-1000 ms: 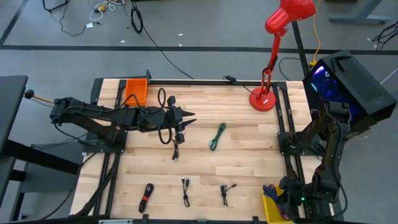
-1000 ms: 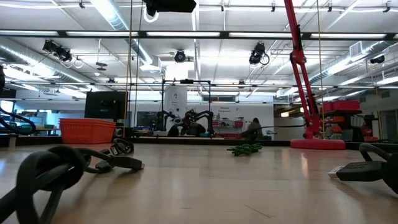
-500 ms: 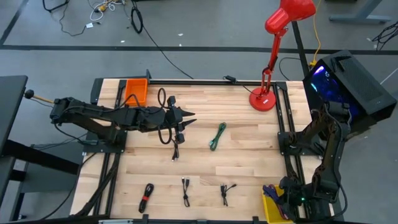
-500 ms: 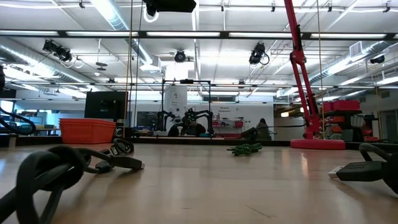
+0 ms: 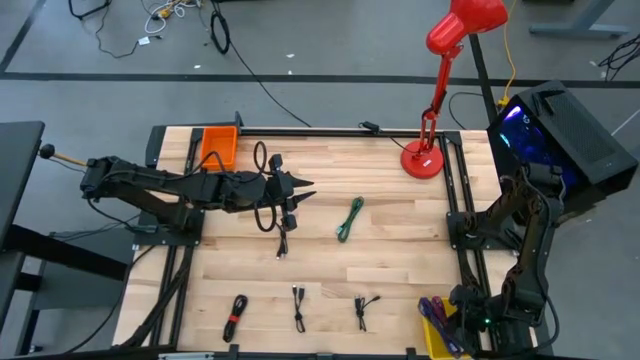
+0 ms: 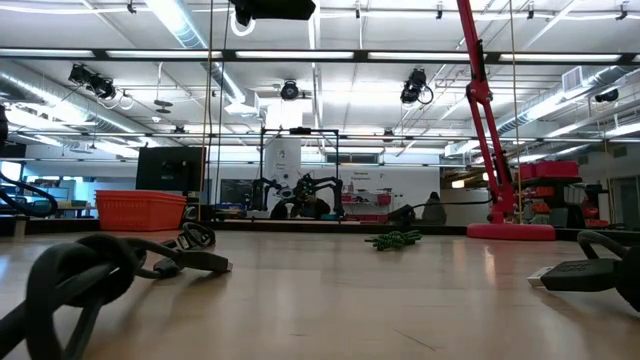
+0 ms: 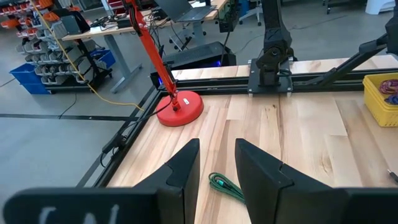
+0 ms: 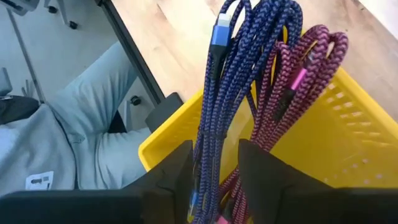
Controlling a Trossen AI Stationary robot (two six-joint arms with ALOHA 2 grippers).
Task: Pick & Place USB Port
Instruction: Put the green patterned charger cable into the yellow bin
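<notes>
Standing over the worktop (image 5: 400, 250), I count three small black cables in a row near its front edge: one with a red band (image 5: 236, 317), a second (image 5: 298, 306) and a third (image 5: 362, 311). One green cable (image 5: 349, 218) lies coiled near the middle, and one longer black cable (image 5: 282, 251) loops under the left arm, its plug end trailing toward the front. One red desk lamp (image 5: 424, 158) stands at the back, right of centre, and one orange bin (image 5: 217, 146) sits at the back left corner.

One yellow bin (image 8: 329, 143) sits at the front right corner. Over it the right end effector (image 8: 214, 165) is opening around the blue braided cable (image 8: 239, 68), which hangs doubled between its fingers with a blue plug (image 8: 220, 32) showing; a pink braided cable (image 8: 298, 81) is bunched right beside it, and I cannot tell whether that one is between them too. From above, lengths of both cables show at the bin (image 5: 437, 310), beside the arm.

The left end effector (image 7: 217, 163) hovers over the left half of the worktop, fingers parted and holding nothing, pointing toward the green cable.

A person's legs in light trousers (image 8: 68, 118) appear past the worktop edge, cut off by the frame. At table height the near cables are blurred dark shapes.
</notes>
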